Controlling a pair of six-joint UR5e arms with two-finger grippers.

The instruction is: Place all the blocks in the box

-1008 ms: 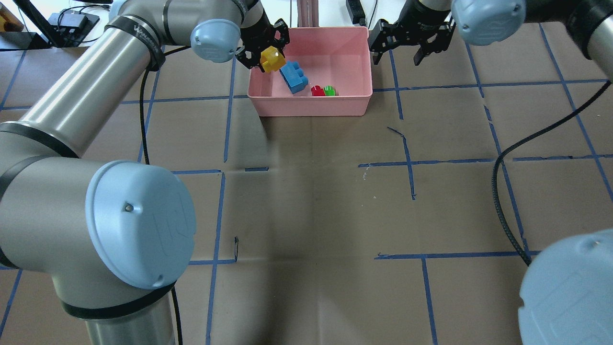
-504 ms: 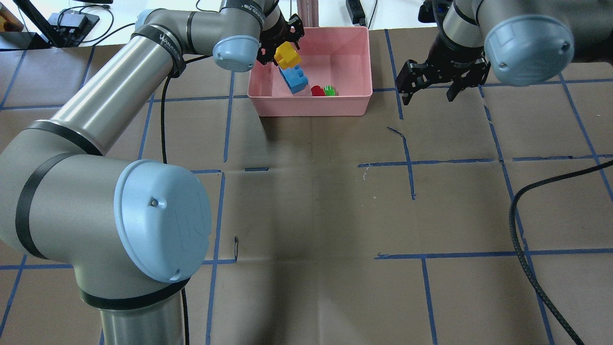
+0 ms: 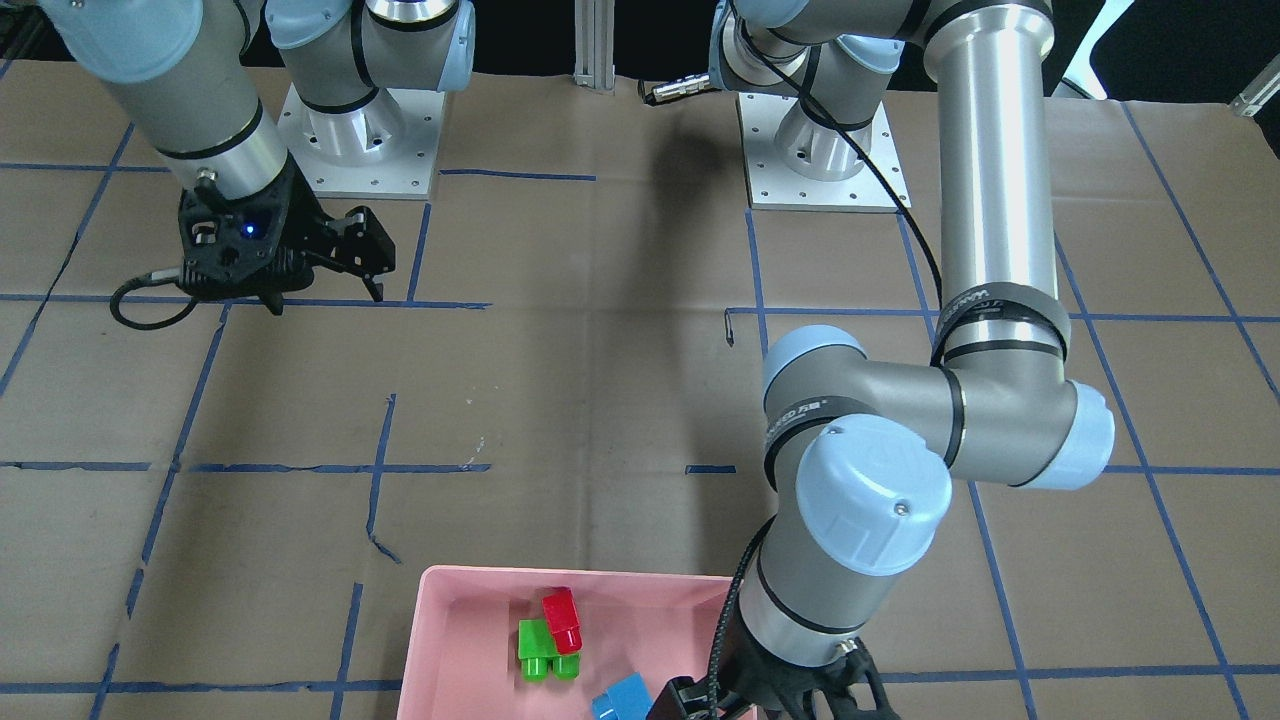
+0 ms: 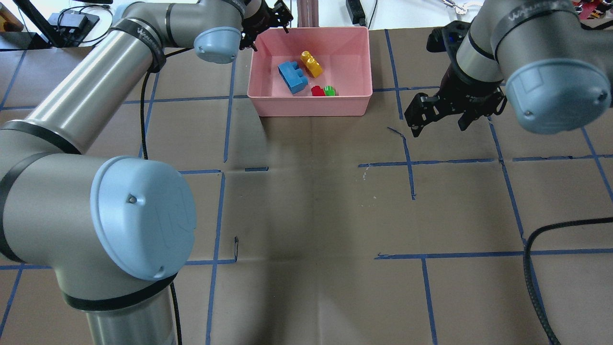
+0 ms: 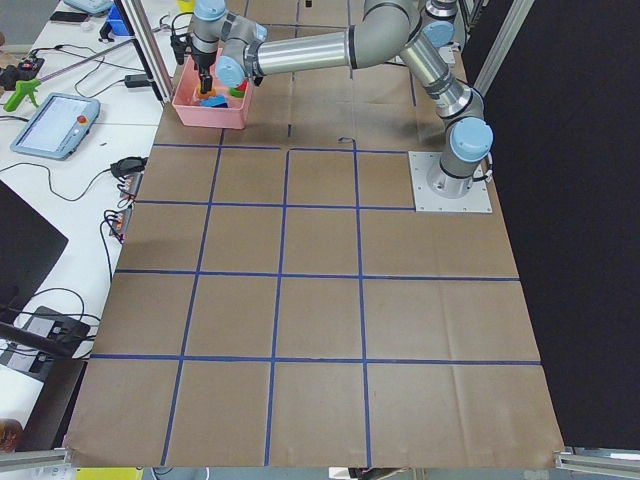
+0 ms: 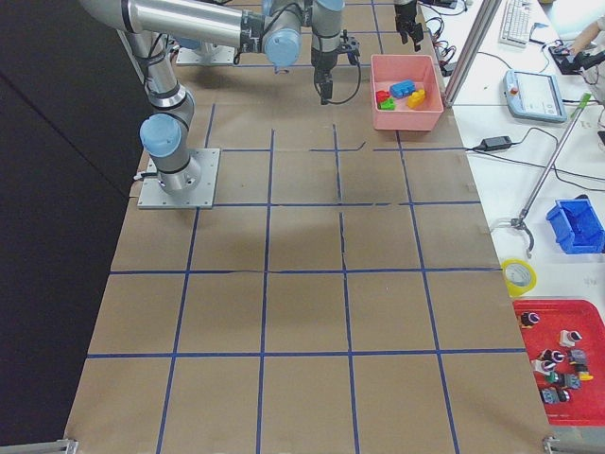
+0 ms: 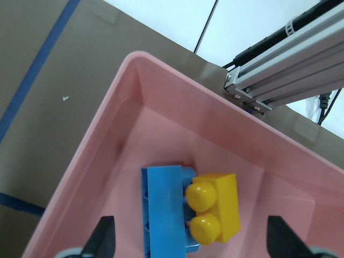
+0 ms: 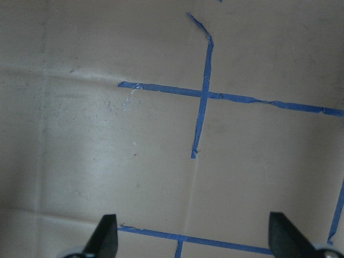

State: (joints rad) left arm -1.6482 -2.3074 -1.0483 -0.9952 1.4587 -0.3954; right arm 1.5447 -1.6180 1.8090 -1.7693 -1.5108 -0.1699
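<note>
1. Left gripper (image 4: 269, 34) hangs over the pink box's (image 4: 311, 109) 11 o'clock corner in the overhead view. Its fingers are spread wide and they carry nothing.
2. The left wrist camera looks straight down between those fingers at the yellow block (image 4: 311, 64), lying on the box floor with its two studs turned toward the blue block (image 4: 292, 77).
3. The blue block, three studs long, lies just beside the yellow one, at its 8 o'clock.
4. The red block (image 4: 317, 90) and the green block (image 4: 329, 90) lie touching each other by the box's near wall, at about 5 o'clock on its floor.
5. That makes four blocks, all inside the box!
6. Right gripper (image 4: 439, 125) hangs at the box's 4 o'clock, apart from it. Its fingers are spread and empty over the table (image 4: 311, 201), which is covered in brown paper with a blue tape grid.
7. The box stands at the table's 12 o'clock edge.
</note>
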